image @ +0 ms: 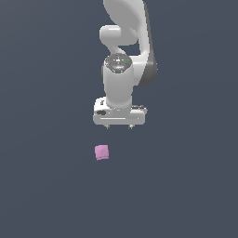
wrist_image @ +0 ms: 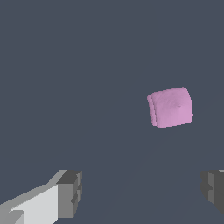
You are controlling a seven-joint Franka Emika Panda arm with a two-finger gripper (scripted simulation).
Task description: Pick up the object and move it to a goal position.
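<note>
The object, a small pink-lilac cube (image: 102, 152), lies on the dark grey floor below my white gripper (image: 119, 126) and slightly toward the exterior view's left. The gripper hangs above it, pointing down, with its jaws spread wide and nothing between them. In the wrist view the cube (wrist_image: 170, 107) sits apart from the gripper (wrist_image: 142, 192), outside the gap between the fingertips (wrist_image: 70, 192). The cube is much narrower than the gripper's opening.
The white arm (image: 123, 56) rises toward the top of the exterior view. The plain dark grey floor (image: 46, 186) fills both views, and no other object shows.
</note>
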